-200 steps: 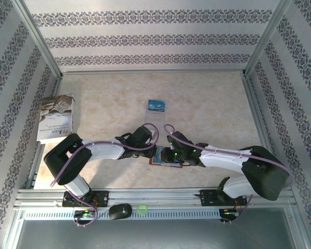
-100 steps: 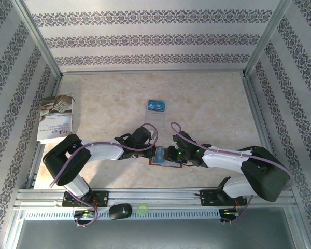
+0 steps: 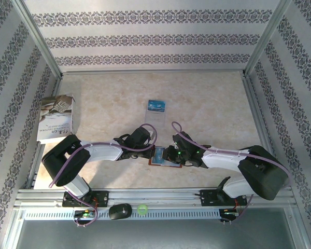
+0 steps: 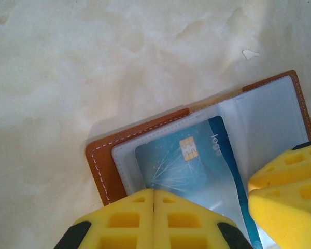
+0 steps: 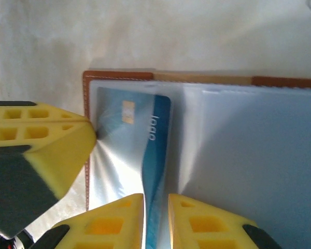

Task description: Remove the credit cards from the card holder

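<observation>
- Plainly, the blue credit card sits in the clear sleeve of the card holder, which lies open on the table near its front edge, between the arms
- right gripper: jaws narrow, astride the card's edge
- left gripper: jaws fully together, tips at the sleeve's edge

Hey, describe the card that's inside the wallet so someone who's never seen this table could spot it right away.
On the marbled beige table, near the middle of its front edge, lies an open brown card holder. Under its clear sleeve sits a blue credit card with a gold chip and white starburst lines; the other blue card lies alone farther back.
</observation>
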